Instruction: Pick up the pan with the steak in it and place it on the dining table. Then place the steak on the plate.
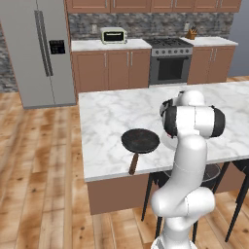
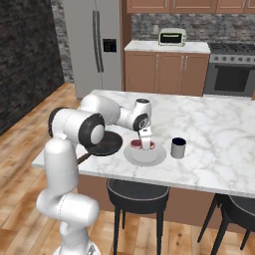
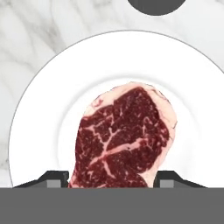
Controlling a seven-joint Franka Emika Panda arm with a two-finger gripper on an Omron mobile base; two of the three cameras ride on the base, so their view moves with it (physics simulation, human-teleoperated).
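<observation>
Pan (image 1: 140, 140) set down empty on dining table (image 1: 112, 109), handle toward the near edge. Steak (image 3: 122, 138) over the middle of plate (image 3: 39, 113), just beside the pan. Gripper (image 3: 113, 183) low over the plate, fingers either side of the steak; grip or release cannot be told. Judged nearly complete: release and retreat left. Grey mug (image 2: 178, 147) just beside the plate, stools under the table edge; neither obstructs.

From my feed the worktop (image 1: 112, 116) looks like polished white marble with grey veins. The pan (image 1: 140, 140) is matt black with a wooden handle, the plate (image 3: 39, 113) smooth glossy white, and the steak (image 3: 120, 135) raw, marbled, moist-looking.
</observation>
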